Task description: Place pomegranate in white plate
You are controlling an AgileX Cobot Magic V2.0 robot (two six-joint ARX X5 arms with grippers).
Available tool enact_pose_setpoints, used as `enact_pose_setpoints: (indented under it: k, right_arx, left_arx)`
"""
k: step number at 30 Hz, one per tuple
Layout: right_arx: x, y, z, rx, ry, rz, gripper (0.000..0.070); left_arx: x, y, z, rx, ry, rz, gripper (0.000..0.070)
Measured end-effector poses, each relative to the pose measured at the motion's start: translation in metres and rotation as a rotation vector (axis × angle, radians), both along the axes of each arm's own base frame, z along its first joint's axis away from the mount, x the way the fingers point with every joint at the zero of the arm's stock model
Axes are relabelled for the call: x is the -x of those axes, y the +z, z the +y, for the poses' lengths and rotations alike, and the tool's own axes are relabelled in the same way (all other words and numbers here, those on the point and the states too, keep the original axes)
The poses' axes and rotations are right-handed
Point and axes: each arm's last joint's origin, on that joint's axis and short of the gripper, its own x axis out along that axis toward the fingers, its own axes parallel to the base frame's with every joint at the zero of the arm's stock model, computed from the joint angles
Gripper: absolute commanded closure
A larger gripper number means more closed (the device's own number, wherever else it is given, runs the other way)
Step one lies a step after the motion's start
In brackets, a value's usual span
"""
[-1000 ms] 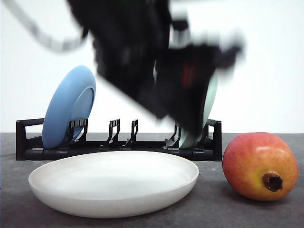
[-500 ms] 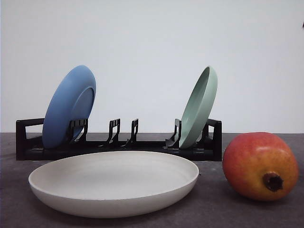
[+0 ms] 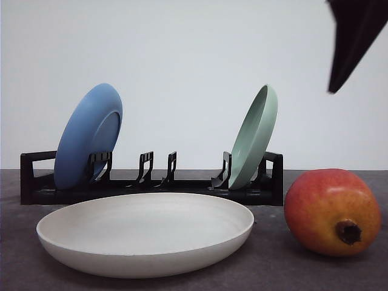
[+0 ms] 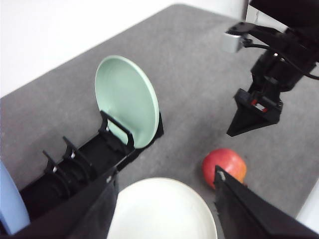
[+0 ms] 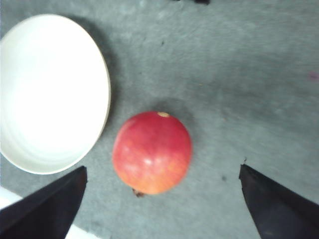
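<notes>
Right end effector [image 4: 254, 112]: black, wedge-shaped fingers, small red marking on its body, black cables, silver-grey block above. Left end effector [image 4: 164, 209]: matte black tapering fingers.

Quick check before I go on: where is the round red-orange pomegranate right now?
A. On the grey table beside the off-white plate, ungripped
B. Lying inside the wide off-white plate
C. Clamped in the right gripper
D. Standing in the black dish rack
A. The red-orange pomegranate lies on the grey table next to the off-white plate, with the open right gripper above it, fingers well clear on both sides.
</notes>
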Motion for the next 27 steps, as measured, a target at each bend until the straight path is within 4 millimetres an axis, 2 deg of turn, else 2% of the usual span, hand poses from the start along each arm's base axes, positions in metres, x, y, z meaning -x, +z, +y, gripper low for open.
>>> enact_pose_setpoints:
  k: [5,12,27]
  right_arx:
    - [-0.006,-0.01,0.021,0.02,-0.003,-0.002,0.0073]
    - [-0.012,-0.04,0.041,0.092,-0.038,0.087,0.007]
    - [-0.024,-0.074,0.059,0.157,-0.099,0.218,0.0067]
  left_arx:
    - [0.0,-0.001,0.001,-0.016,0.0,0.006,0.0346]
    - [0.0,-0.001,0.001,-0.016,0.0,0.006,0.0346]
    - [0.0,-0.001,0.001,-0.016,0.0,0.006,0.0347]
